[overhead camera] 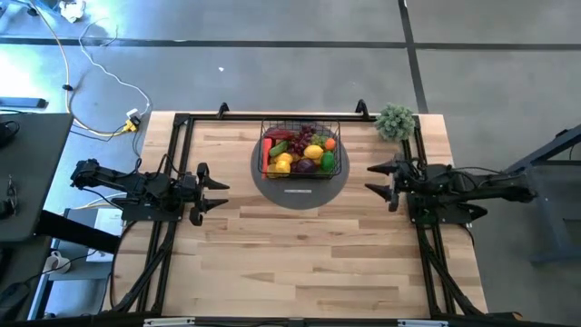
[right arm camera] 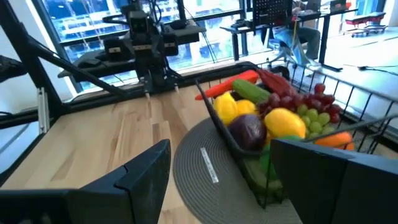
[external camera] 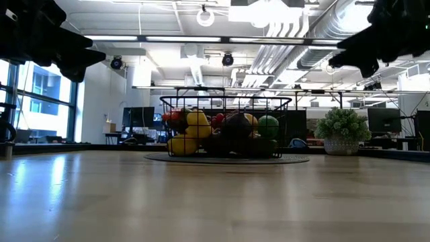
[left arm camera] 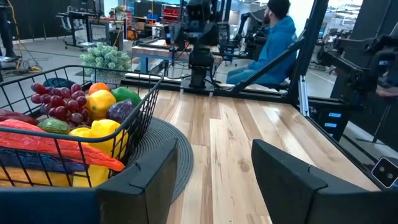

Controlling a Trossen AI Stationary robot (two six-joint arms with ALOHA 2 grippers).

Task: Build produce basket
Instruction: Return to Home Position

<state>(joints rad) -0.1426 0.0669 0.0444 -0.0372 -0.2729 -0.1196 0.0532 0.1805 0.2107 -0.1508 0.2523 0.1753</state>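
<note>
The black wire-mesh basket (overhead camera: 300,151) stands on a round grey mat (overhead camera: 300,182) at the table's far middle. It is filled with produce (overhead camera: 303,150): yellow lemons, red grapes, a red chili, a green cucumber, a purple plum. It also shows in the low view (external camera: 225,128), the left wrist view (left arm camera: 74,134) and the right wrist view (right arm camera: 280,118). My left gripper (overhead camera: 221,194) is open and empty at the table's left side. My right gripper (overhead camera: 373,178) is open and empty at the right side. Both point toward the mat.
A bushy grey-green potted plant (overhead camera: 396,121) stands at the far right corner. Black frame rails (overhead camera: 172,154) run along the table's left, right and far edges. A person in a blue top (left arm camera: 273,43) sits beyond the table. Bare wood (overhead camera: 300,263) lies in front of the mat.
</note>
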